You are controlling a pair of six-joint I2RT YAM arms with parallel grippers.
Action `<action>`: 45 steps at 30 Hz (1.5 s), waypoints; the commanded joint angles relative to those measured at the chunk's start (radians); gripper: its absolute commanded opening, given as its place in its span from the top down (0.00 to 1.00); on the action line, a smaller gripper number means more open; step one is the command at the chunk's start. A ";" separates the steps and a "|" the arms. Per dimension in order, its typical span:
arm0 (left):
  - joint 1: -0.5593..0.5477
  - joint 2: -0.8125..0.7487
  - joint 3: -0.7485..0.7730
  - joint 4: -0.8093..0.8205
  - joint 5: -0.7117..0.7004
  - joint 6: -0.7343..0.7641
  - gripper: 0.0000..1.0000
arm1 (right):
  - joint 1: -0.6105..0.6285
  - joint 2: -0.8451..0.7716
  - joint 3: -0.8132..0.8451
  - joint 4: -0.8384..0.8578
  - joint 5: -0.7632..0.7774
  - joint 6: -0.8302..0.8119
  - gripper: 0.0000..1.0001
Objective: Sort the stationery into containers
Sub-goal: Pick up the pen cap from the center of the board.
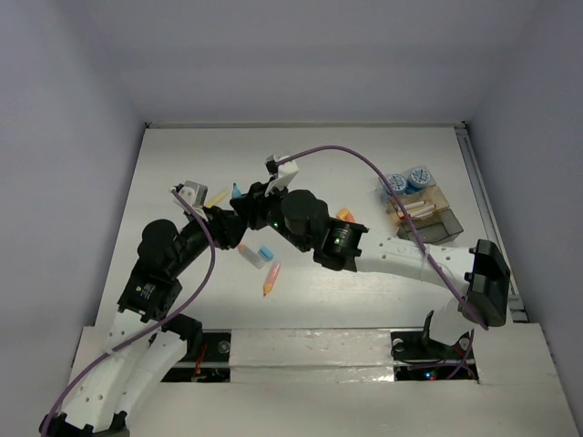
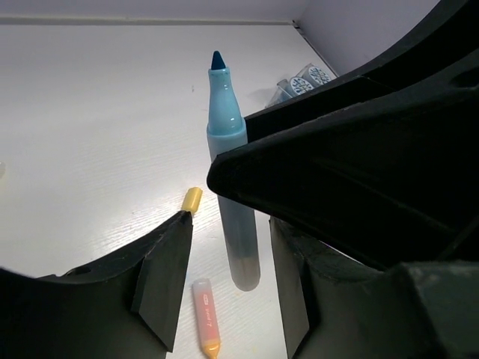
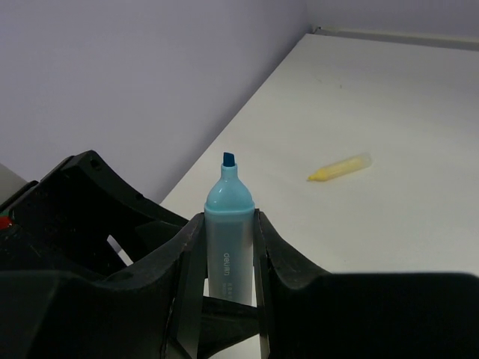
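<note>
A light-blue highlighter (image 3: 228, 224) with a dark blue tip stands upright between the fingers of my right gripper (image 3: 228, 247), which is shut on its barrel. My left gripper (image 2: 228, 284) straddles the highlighter's (image 2: 224, 127) lower end, open, with a gap of table showing on each side. In the top view both grippers meet left of the table's centre, the highlighter's tip (image 1: 235, 189) poking out between them. The containers (image 1: 426, 217), tan and clear trays, stand at the right, with round blue-and-white pots (image 1: 407, 180) beside them.
A yellow pen (image 3: 340, 167) lies on the table beyond the grippers. A pink-and-orange crayon (image 2: 205, 318) and a yellow stub (image 2: 192, 200) lie under the left gripper. An orange crayon (image 1: 271, 279), a blue stub (image 1: 265, 252) and an orange piece (image 1: 344, 215) are scattered mid-table.
</note>
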 commanded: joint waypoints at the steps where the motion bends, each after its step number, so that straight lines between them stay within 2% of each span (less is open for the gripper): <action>1: 0.005 -0.008 0.017 0.045 -0.002 0.009 0.58 | 0.014 -0.007 0.024 0.056 -0.031 0.012 0.79; 4: 0.005 -0.011 0.018 0.043 -0.013 0.010 0.66 | 0.014 -0.007 0.021 0.048 -0.032 0.015 0.79; 5: 0.005 -0.011 0.020 0.042 -0.017 0.010 0.71 | 0.014 -0.008 0.020 0.048 -0.032 0.017 0.79; 8: 0.014 -0.011 0.024 0.035 -0.025 0.018 0.97 | 0.014 -0.016 0.006 0.041 -0.034 0.018 0.78; 9: 0.014 -0.014 0.024 0.034 -0.023 0.020 1.00 | 0.014 -0.027 0.003 0.042 -0.038 0.017 0.77; 15: 0.014 -0.031 0.027 0.025 -0.034 0.024 1.00 | -0.006 -0.114 -0.074 -0.004 -0.054 -0.010 0.56; 17: 0.014 -0.028 0.031 0.020 -0.033 0.027 1.00 | -0.040 -0.186 -0.133 -0.018 -0.119 -0.010 0.46; 19: 0.014 -0.025 0.034 0.016 -0.045 0.029 1.00 | -0.061 -0.238 -0.173 -0.036 -0.181 -0.014 0.44; 21: 0.014 -0.024 0.037 0.011 -0.056 0.032 1.00 | -0.074 -0.303 -0.235 -0.051 -0.199 -0.022 0.43; 23: 0.014 -0.027 0.040 0.008 -0.071 0.033 1.00 | -0.084 -0.324 -0.267 -0.087 -0.204 -0.026 0.50; 26: 0.024 -0.031 0.041 0.006 -0.080 0.035 1.00 | -0.094 -0.289 -0.302 -0.148 -0.233 -0.008 0.59; 28: 0.024 -0.034 0.043 0.002 -0.080 0.035 1.00 | -0.094 -0.225 -0.304 -0.183 -0.259 0.006 0.60; 31: 0.033 -0.037 0.043 -0.004 -0.085 0.037 1.00 | -0.103 -0.142 -0.296 -0.188 -0.299 0.012 0.57; 35: 0.033 -0.059 0.043 -0.011 -0.097 0.038 1.00 | -0.103 -0.025 -0.261 -0.220 -0.351 0.020 0.46; 45: 0.033 -0.080 0.038 -0.023 -0.100 0.038 1.00 | -0.158 0.192 -0.191 -0.165 -0.475 0.079 0.44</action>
